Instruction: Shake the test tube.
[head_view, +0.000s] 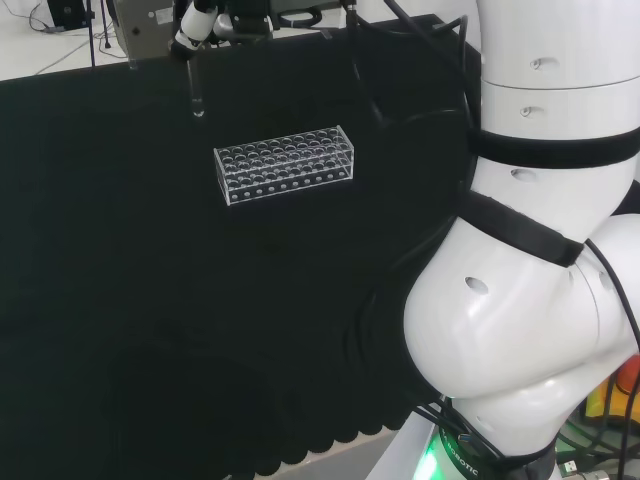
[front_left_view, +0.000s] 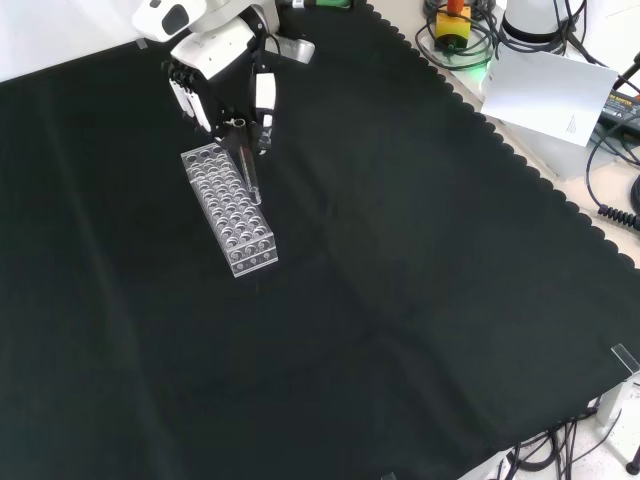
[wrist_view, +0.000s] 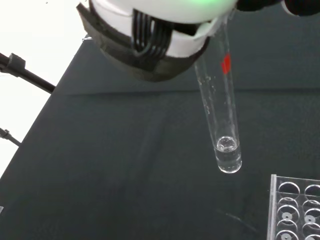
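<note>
Test tube (wrist_view: 222, 107): clear, long, round-bottomed, with a small red mark on its side near the upper end. A little clear liquid appears to sit at the bottom, seen from the wrist. It hangs in the air, bottom end down and slightly tilted, clear of the cloth.

Hand (front_left_view: 215, 75): black and white, fingers curled in around the tube's upper end, pinching it; the lower length of the tube sticks out below the fingers free of any contact.

Position: from the head view the tube (head_view: 196, 88) is held up beyond the clear plastic rack (head_view: 285, 163), toward the far edge of the surface (head_view: 150, 300). From the front view the tube (front_left_view: 248, 170) shows across the rack's (front_left_view: 228, 208) far end.

Rack holes look empty.
</note>
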